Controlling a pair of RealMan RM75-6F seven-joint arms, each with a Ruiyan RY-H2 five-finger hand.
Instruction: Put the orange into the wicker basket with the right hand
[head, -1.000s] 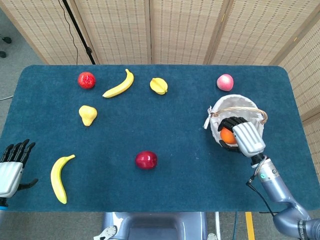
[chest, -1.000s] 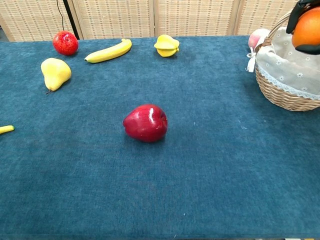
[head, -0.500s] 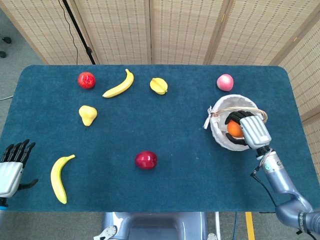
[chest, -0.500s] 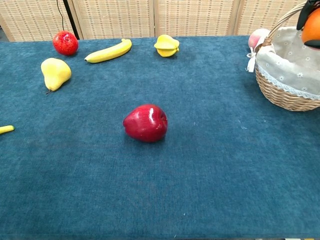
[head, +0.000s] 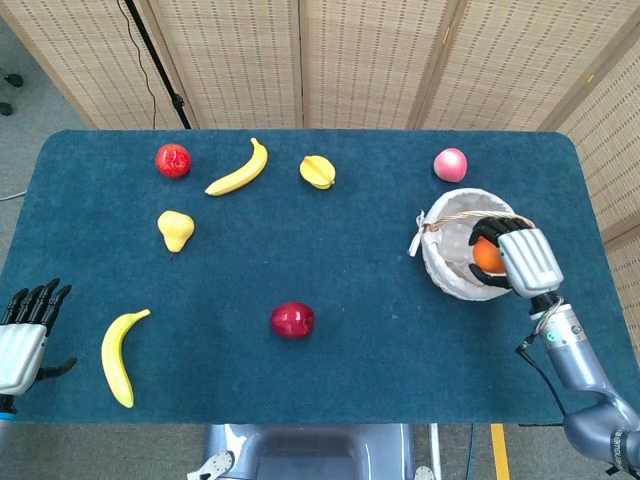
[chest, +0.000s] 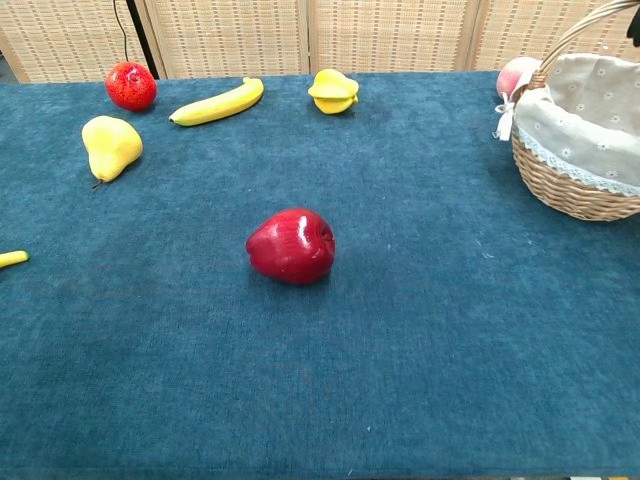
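My right hand (head: 522, 262) grips the orange (head: 487, 256) over the wicker basket (head: 452, 277) (left hand (head: 22, 335) open, idle).

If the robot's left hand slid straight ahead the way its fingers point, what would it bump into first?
Probably nothing. The left hand points up the table's left edge; the dark blue cloth ahead looks bare. The yellow pear and red round fruit sit farther right.

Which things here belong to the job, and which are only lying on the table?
Belonging to the job:
round orange
lined wicker basket
right hand, holding the orange over the basket

Only lying about:
dark red apple
two yellow bananas
yellow pear
pink peach
left hand
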